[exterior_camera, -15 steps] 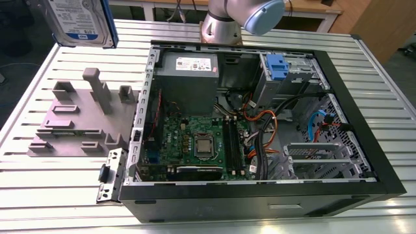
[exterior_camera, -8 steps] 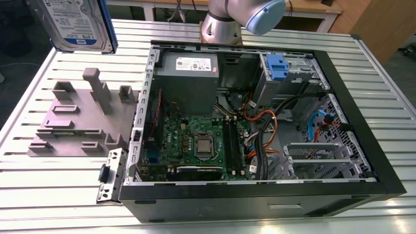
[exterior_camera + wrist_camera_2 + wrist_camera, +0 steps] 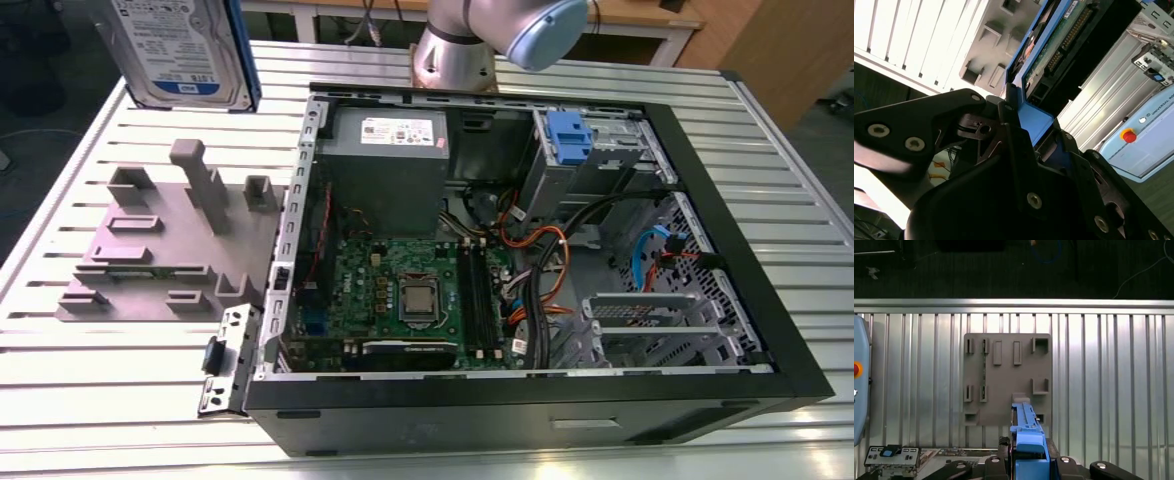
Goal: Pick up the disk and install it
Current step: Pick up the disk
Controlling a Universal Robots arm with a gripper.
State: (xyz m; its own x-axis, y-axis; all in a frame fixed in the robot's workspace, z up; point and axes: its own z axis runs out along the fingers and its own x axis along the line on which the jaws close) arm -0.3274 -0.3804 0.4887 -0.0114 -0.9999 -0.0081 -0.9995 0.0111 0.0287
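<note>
The disk [image 3: 187, 50] hangs upright in the air at the exterior view's upper left, above the grey holder block [image 3: 160, 240]; its white-and-blue label faces the camera. In the second wrist view my gripper [image 3: 1030, 125] is shut on the disk [image 3: 1064, 40] by its blue frame, and the disk's green circuit board side shows. In the first wrist view the disk [image 3: 1026, 432] is seen edge-on between the black fingers [image 3: 996, 462], straight above the grey holder block [image 3: 1006, 375].
An open computer case [image 3: 747, 230] lies on the slatted metal table [image 3: 107, 400], with the motherboard, cables, a grey power supply box [image 3: 387, 165] and a blue latch [image 3: 567, 135] by the drive bay. The arm's base [image 3: 461, 50] stands behind the case.
</note>
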